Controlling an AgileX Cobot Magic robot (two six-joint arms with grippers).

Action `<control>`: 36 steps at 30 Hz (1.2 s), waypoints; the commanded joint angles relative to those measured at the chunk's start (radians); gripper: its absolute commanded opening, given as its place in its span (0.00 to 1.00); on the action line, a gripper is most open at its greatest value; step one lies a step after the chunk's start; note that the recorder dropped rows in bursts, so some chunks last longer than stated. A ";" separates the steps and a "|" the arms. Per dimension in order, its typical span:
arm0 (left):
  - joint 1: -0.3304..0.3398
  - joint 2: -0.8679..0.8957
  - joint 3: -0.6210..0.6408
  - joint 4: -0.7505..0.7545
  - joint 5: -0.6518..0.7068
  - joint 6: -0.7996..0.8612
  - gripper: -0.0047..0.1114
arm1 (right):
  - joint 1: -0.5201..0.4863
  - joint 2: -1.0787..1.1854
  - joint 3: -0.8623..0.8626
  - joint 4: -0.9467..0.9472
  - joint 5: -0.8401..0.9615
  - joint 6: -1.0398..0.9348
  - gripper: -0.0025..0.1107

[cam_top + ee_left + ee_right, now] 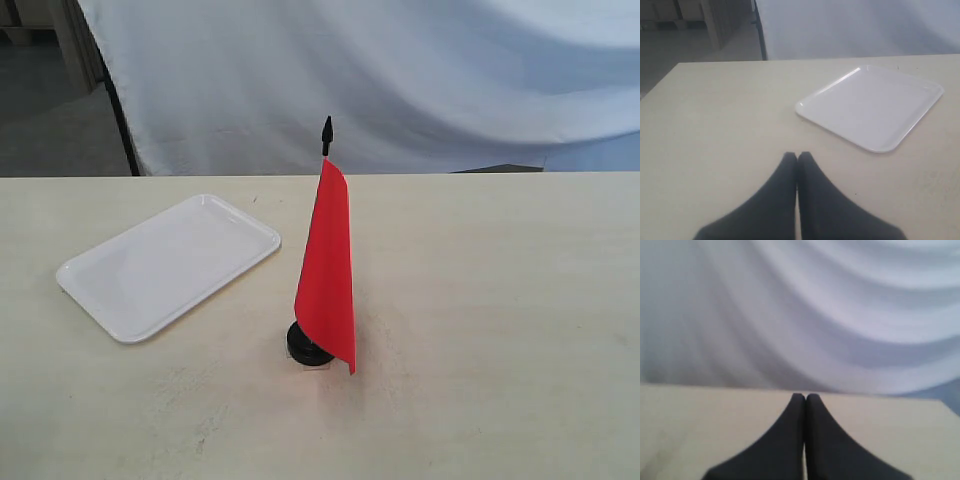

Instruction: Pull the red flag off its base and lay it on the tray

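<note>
The red flag (327,268) stands upright mid-table in the exterior view, its cloth hanging down a thin black pole with a pointed tip. Its foot sits in the round black base (306,346). The white tray (168,264) lies flat to the flag's left; it also shows in the left wrist view as the tray (872,106). My left gripper (797,157) is shut over bare table, short of the tray, holding nothing. My right gripper (805,398) is shut above the table, facing the white cloth, holding nothing. Neither gripper shows in the exterior view.
A white cloth backdrop (360,80) hangs behind the table's far edge (500,173). A dark stand leg (118,110) and a wooden frame are at the back left. The pale wooden table (500,330) extends to the right of the flag.
</note>
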 commanded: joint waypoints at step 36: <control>-0.003 -0.003 0.002 0.003 -0.005 -0.006 0.04 | 0.001 1.064 -0.407 0.025 -0.491 0.040 0.02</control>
